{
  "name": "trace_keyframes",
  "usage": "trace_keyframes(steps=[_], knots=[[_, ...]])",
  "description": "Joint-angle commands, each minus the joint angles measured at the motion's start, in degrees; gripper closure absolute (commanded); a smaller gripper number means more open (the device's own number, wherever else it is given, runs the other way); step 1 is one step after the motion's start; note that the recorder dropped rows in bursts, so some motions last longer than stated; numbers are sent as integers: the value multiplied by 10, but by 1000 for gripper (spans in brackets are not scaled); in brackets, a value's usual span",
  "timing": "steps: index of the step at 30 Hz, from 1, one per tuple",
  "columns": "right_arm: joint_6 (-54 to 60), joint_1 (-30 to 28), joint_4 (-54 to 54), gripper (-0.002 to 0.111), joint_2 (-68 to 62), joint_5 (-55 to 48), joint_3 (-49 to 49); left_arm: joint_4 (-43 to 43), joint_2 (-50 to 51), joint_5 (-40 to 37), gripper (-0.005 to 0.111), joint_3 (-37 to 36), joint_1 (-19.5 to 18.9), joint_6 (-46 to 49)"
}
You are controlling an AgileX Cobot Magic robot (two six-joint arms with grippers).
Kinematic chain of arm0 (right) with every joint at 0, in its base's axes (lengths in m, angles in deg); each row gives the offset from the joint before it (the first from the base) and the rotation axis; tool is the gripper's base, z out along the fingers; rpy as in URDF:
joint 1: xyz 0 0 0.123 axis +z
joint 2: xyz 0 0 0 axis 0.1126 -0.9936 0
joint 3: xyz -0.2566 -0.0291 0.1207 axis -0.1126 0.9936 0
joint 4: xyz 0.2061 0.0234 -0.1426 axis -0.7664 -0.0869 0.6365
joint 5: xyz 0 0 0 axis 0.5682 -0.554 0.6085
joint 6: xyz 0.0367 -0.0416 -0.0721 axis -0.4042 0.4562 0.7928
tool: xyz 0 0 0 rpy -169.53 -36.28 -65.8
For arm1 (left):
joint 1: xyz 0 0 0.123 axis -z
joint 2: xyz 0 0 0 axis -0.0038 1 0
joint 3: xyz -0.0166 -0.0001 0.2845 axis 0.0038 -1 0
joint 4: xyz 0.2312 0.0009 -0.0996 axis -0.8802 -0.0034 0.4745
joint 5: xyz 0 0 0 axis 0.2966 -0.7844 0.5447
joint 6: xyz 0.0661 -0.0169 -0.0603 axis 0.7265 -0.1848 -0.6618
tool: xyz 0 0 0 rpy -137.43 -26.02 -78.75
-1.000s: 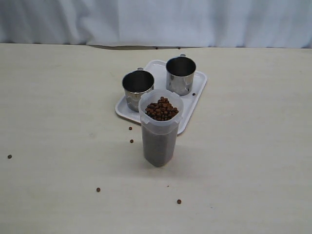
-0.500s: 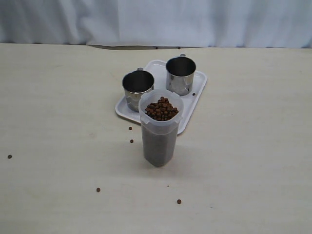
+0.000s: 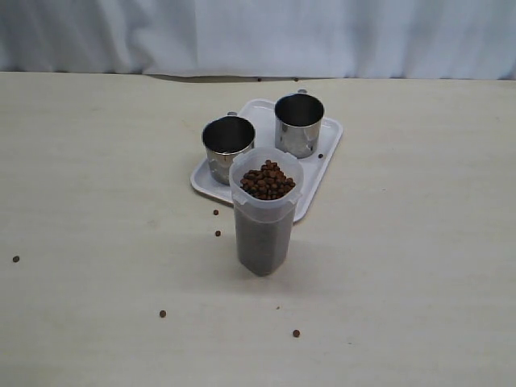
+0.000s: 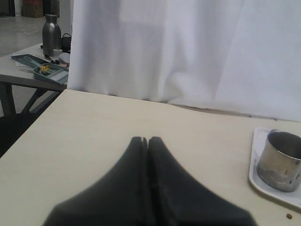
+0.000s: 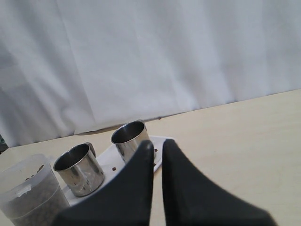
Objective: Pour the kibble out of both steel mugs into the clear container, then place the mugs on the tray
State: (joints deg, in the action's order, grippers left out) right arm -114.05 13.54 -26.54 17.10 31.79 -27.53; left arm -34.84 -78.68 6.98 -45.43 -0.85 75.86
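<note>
Steel mugs: two, upright on one white tray. One clear container at tray's near edge, heaped with kibble. About seven stray pellets on table. Left gripper, right gripper: pressed together, empty.

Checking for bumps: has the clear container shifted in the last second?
No. The clear container still overlaps the same front stretch of the tray.

It looks like a lab or test room: a plain pale counter stands before a hung white curtain, and beyond the curtain's edge a second table carries a metal flask and clutter.
</note>
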Motion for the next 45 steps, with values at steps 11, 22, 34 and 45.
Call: trace_keyframes(steps=[11,22,34,45], knots=[[2,1,-1,103,2,1,3,2,-2,3,107,-1,5,3],[2,1,-1,103,2,1,3,2,-2,3,107,-1,5,3],[30,-77,49,103,2,3,3,3,-2,8,107,-1,5,3],[54,-145,53,103,2,1,3,3,-2,8,107,-1,5,3]])
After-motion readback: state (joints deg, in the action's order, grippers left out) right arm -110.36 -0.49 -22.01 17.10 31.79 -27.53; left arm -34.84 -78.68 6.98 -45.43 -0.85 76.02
